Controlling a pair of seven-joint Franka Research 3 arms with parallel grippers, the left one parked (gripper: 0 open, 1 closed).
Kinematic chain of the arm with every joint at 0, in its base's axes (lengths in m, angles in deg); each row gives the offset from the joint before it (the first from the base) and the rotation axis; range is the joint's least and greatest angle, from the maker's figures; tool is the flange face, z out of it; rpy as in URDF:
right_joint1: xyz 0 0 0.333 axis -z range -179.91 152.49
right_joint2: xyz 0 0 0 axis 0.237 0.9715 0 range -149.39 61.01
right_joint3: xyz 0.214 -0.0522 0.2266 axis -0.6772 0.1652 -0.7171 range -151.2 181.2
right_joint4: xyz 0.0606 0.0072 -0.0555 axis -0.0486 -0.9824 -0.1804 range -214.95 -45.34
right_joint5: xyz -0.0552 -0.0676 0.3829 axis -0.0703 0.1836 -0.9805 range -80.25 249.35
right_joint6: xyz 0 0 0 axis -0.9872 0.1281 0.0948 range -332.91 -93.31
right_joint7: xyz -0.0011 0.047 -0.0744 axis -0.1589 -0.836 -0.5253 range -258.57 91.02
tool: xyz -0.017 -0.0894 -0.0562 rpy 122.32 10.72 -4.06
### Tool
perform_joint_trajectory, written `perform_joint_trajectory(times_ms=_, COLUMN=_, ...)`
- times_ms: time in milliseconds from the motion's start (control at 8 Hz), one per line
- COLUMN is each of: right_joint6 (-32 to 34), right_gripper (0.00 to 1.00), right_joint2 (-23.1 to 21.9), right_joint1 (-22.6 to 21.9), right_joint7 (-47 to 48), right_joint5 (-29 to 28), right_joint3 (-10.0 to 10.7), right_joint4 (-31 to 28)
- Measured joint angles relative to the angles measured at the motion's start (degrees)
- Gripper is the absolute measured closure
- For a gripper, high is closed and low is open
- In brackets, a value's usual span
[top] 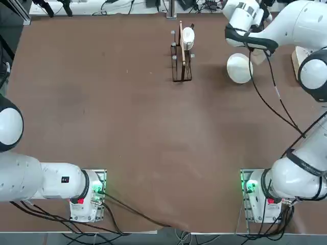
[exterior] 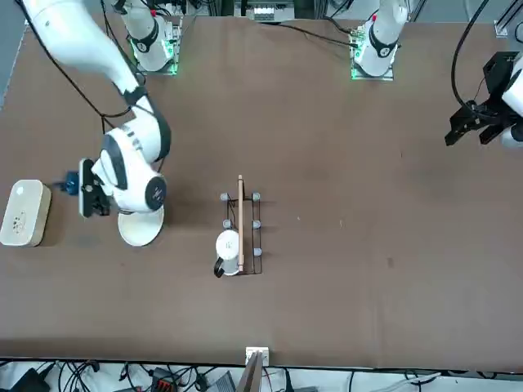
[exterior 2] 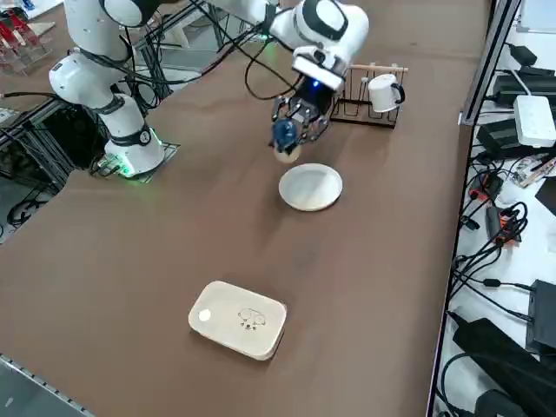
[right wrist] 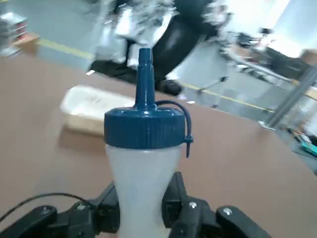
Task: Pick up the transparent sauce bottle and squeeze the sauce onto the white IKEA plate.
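My right gripper (right wrist: 141, 206) is shut on the transparent sauce bottle (right wrist: 141, 168), clamping its pale body below the dark blue cap (right wrist: 143, 126). In the right side view the gripper (exterior 2: 294, 129) holds the bottle (exterior 2: 284, 137) tilted above the table, just short of the white IKEA plate (exterior 2: 310, 187). From the front the blue cap (exterior: 70, 186) sticks out sideways from the gripper (exterior: 87, 189) toward the white box. The plate (exterior: 139, 229) lies half hidden under the wrist. In the top view the plate (top: 239, 68) shows beside the arm, and the bottle is hidden.
A white rounded-rectangular box (exterior: 23, 214) (exterior 2: 239, 319) lies beyond the plate, near the table's right edge. A dark wire rack (top: 181, 61) holding a white mug (exterior 2: 382, 91) stands left of the plate at the far side.
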Motion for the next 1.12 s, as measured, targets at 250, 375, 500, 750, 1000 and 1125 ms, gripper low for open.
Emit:
perform_joint_trajectory(times_ms=250, right_joint6=0.8, right_gripper=0.63, right_joint2=2.0, right_joint1=2.6, right_joint7=10.5, right_joint5=0.0, right_joint3=3.7, right_joint4=-3.6)
perform_joint_trajectory(times_ms=375, right_joint6=0.7, right_gripper=0.63, right_joint2=2.5, right_joint1=5.4, right_joint7=15.4, right_joint5=0.1, right_joint3=4.0, right_joint4=-6.8)
perform_joint_trajectory(times_ms=500, right_joint6=0.5, right_gripper=0.63, right_joint2=2.6, right_joint1=8.5, right_joint7=19.7, right_joint5=1.0, right_joint3=4.1, right_joint4=-10.7)
perform_joint_trajectory(times_ms=750, right_joint6=0.5, right_gripper=0.63, right_joint2=2.4, right_joint1=13.8, right_joint7=26.2, right_joint5=3.9, right_joint3=4.2, right_joint4=-18.2)
perform_joint_trajectory(times_ms=1000, right_joint6=0.8, right_gripper=0.63, right_joint2=2.1, right_joint1=17.7, right_joint7=31.4, right_joint5=7.0, right_joint3=4.2, right_joint4=-23.1)
perform_joint_trajectory(times_ms=1125, right_joint6=0.8, right_gripper=0.63, right_joint2=2.1, right_joint1=20.1, right_joint7=33.5, right_joint5=9.7, right_joint3=4.2, right_joint4=-25.4)
